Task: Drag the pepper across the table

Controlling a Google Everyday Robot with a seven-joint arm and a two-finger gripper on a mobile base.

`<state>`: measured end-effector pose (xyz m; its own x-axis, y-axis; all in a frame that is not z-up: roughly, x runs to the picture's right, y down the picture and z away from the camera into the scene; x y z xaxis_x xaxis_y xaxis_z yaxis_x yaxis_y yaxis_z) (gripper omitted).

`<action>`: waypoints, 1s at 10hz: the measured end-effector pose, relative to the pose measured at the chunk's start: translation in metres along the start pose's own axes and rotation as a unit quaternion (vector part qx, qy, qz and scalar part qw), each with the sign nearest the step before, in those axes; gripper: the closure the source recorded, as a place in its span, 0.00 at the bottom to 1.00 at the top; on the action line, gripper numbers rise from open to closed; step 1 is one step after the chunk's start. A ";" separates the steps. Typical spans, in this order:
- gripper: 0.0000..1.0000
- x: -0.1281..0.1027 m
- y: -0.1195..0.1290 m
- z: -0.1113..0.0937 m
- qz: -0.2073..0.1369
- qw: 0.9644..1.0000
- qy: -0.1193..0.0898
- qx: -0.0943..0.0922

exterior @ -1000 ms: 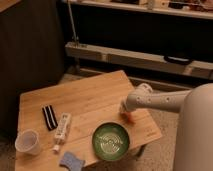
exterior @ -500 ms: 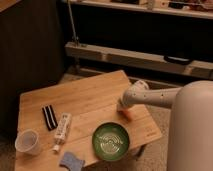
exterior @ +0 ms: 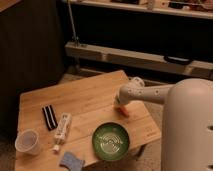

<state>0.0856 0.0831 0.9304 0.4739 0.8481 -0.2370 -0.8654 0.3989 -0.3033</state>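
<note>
The pepper (exterior: 124, 111) is a small orange-red piece lying on the right part of the light-wood table (exterior: 85, 97), beyond the green plate. My gripper (exterior: 121, 103) comes in from the right on a white arm and holds the pepper by its far end. The gripper's body hides part of the pepper.
A green plate (exterior: 111, 141) lies near the front edge. A white tube (exterior: 62, 131), a black striped item (exterior: 48, 117), a clear plastic cup (exterior: 27, 141) and a blue sponge (exterior: 71, 161) are at the left front. Metal shelving stands behind the table.
The arm and gripper have shifted a little to the left over the table, and the pepper has moved slightly left with them.
</note>
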 end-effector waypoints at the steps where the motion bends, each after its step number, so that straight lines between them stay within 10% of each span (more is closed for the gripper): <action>1: 0.64 -0.004 0.000 0.001 -0.003 1.000 -0.001 -0.001; 10: 0.64 -0.045 -0.004 0.026 -0.025 1.000 0.004 -0.003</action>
<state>0.0634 0.0525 0.9667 0.5184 0.8242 -0.2281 -0.8393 0.4392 -0.3205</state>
